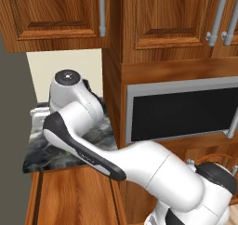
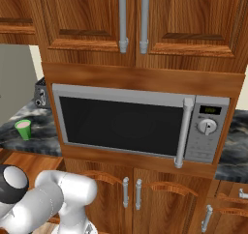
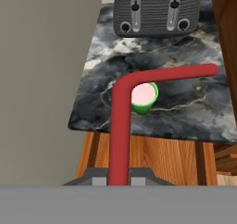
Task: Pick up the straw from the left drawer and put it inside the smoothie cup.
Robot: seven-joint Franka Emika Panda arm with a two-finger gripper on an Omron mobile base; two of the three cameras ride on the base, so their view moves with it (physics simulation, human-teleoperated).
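In the hand view my gripper (image 3: pixel 118 177) is shut on the dark-red straw (image 3: pixel 119 130). The straw runs up from between the fingers, bends and then reaches off to the right. Just under the bend stands the small green smoothie cup (image 3: pixel 144 98) with pink contents, upright on the dark marble counter (image 3: pixel 102 102); the straw crosses in front of its left rim. The cup (image 2: pixel 23 129) also stands at the counter's left in the right base view. Reddish-brown wood of the left drawer (image 3: pixel 152 158) lies below the counter's front edge.
A grey toaster (image 3: pixel 156 11) stands at the back of the counter, also seen as the toaster (image 2: pixel 40 94). A built-in microwave (image 2: pixel 140 126) sits in wooden cabinetry to the right, raised-panel doors (image 2: pixel 87 15) above. A grey wall (image 3: pixel 41 79) borders the counter's left.
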